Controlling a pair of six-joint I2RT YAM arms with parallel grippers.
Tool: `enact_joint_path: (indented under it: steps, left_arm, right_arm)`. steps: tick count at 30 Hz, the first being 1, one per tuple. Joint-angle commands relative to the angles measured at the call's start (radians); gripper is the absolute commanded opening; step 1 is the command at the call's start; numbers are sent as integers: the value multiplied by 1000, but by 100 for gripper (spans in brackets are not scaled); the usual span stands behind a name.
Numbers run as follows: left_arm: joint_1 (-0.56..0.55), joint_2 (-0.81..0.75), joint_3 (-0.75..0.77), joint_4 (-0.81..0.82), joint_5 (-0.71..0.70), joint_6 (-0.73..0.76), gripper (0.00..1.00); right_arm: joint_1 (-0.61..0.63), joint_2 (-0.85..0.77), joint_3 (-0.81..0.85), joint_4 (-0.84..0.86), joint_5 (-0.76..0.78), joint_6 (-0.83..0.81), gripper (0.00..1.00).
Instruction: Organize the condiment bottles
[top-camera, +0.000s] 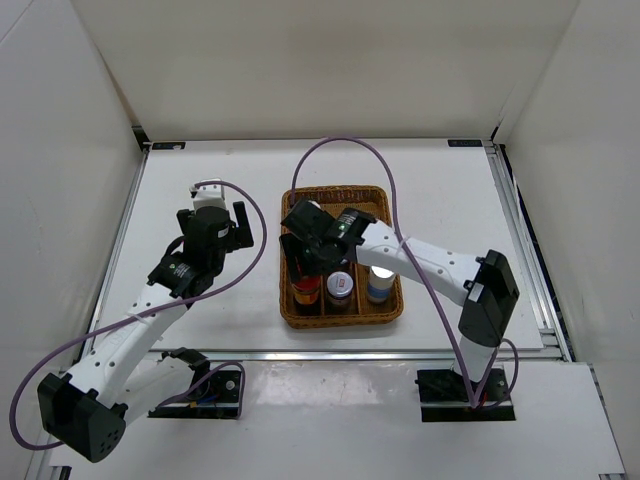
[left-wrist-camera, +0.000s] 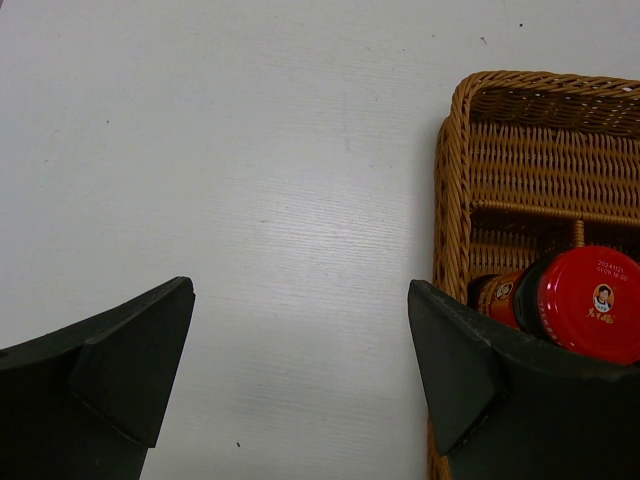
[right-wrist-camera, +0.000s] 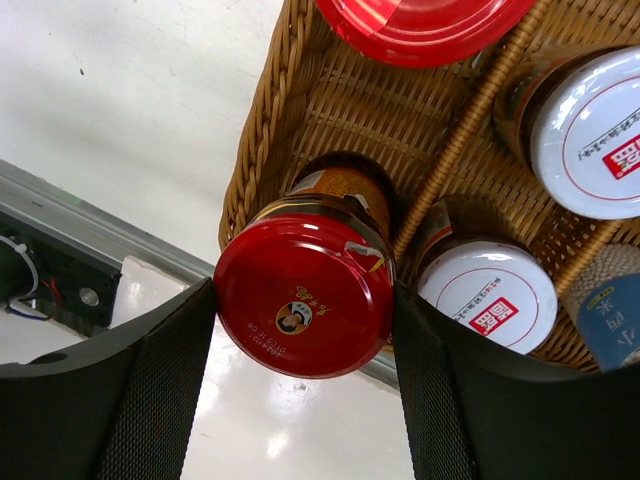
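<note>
The wicker tray (top-camera: 390, 310) holds the bottles. My right gripper (top-camera: 305, 268) reaches into its near left corner, fingers pressed on both sides of a red-capped bottle (right-wrist-camera: 303, 295), also seen from above (top-camera: 306, 291). A second red cap (right-wrist-camera: 420, 20) lies just beyond it. Two brown jars with white-silver lids (right-wrist-camera: 487, 295) (right-wrist-camera: 590, 130) fill the middle lane, one seen from above (top-camera: 340, 286). A silver-capped bottle (top-camera: 380, 273) stands in the right lane, its blue label (right-wrist-camera: 612, 320) showing. My left gripper (top-camera: 212, 220) is open and empty over bare table left of the tray (left-wrist-camera: 480, 150).
The table's near metal rail (right-wrist-camera: 60, 215) runs just beside the tray's near corner. A purple cable (top-camera: 345, 142) arcs over the tray's far side. In the left wrist view a red-capped bottle (left-wrist-camera: 585, 300) sits behind my right finger (left-wrist-camera: 470, 370).
</note>
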Motion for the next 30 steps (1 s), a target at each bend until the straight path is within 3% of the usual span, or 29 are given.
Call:
enact_joint_path:
  steps: [1,3,4,7,11,19,30]
  left_arm:
    - [-3,-10,28,15,-19,-5,99]
    - [-3,-10,28,15,-19,-5,99]
    - [-3,-10,28,15,-19,-5,99]
    - [-3,-19,28,15,-19,-5,99]
    - [-3,-19,28,15,-19,-5,99]
    - [-13,-29,28,15,-19,-5,99]
    - [-13,-29,28,24,-10,-5,99]
  right_arm:
    - [7,-36,11,77,29,34,32]
    - [16,-45,1,77,38,34,45]
    - [17,-45,1,77,38,34,62]
    - [26,-64,1,67,47,43,86]
    - [56,-122,73,-6,132,29,100]
    - [56,-338,178,-196,339,-60,100]
    - [47,-852,-107,-238,638,-34,100]
